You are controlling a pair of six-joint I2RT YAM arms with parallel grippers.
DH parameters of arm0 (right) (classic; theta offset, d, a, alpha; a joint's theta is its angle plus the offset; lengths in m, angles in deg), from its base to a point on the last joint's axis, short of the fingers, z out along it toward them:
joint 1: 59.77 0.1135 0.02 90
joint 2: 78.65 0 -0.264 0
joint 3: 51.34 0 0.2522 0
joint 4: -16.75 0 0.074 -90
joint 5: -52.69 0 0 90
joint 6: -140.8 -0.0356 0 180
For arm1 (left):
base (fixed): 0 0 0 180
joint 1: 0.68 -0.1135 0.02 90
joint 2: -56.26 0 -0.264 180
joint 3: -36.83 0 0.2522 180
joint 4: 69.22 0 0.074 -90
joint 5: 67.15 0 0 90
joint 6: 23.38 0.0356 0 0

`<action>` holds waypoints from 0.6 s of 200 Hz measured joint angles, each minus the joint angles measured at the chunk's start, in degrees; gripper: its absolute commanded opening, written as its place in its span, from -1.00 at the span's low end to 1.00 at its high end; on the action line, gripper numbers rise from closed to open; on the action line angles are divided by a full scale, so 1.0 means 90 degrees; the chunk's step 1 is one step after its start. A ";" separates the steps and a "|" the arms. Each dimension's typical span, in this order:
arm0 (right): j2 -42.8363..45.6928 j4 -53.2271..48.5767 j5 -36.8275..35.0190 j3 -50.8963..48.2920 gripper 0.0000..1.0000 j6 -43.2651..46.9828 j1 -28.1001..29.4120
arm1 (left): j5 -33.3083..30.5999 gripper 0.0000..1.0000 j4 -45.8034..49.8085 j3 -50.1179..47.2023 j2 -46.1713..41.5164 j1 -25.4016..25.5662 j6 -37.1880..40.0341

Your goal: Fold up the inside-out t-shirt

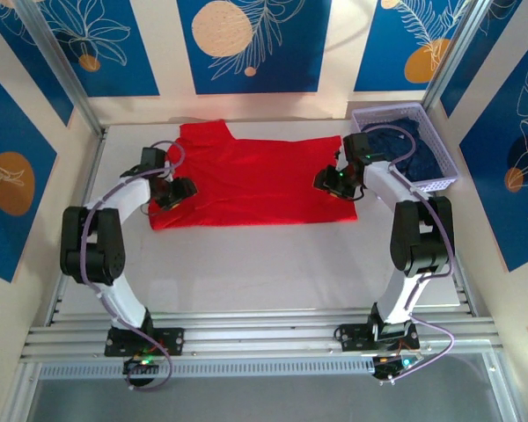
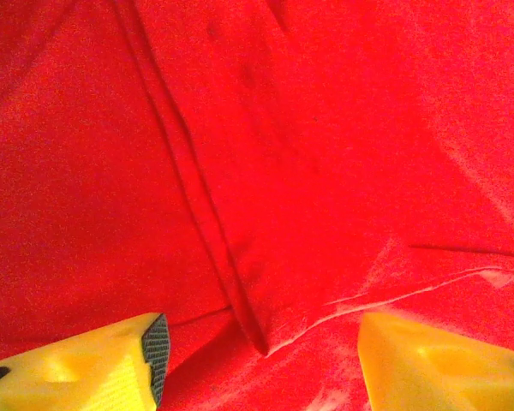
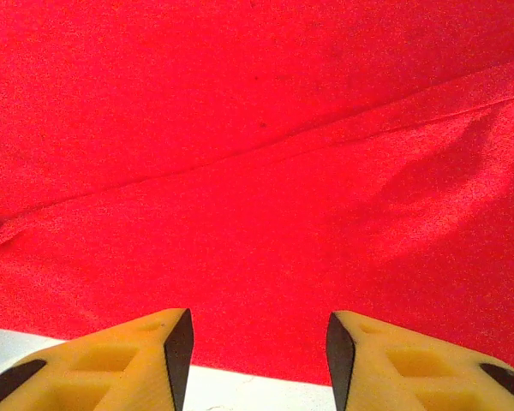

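Red t-shirt [image 1: 255,180] lies flat on the far half of the table [image 1: 246,272]. It looks partly folded, tho the top view's too coarse to be sure. L gripper [image 2: 261,364] has its jaws apart over a raised seam [image 2: 206,231], nothing btwn them. R gripper [image 3: 257,351] is likewise spread at the shirt's right edge. Risk: if I pinch only one layer, this thin, limp knit slips or bunches and the fold skews. Cloth's matte, w/ shallow creases.
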 measured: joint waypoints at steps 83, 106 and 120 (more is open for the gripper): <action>0.0000 0.0041 -0.0002 -0.0044 -0.06 0.0000 -0.0010 | -0.0007 -0.03 -0.0204 0.0000 0.0595 0.0340 -0.0010; 0.0000 0.0073 0.0000 -0.0126 -0.05 0.0000 -0.0027 | -0.0005 -0.22 -0.0257 0.0002 0.0682 0.0379 -0.0097; 0.0002 0.0078 0.0000 -0.0153 -0.06 0.0000 -0.0034 | -0.0007 -0.36 -0.0294 0.0010 0.0733 0.0403 -0.0107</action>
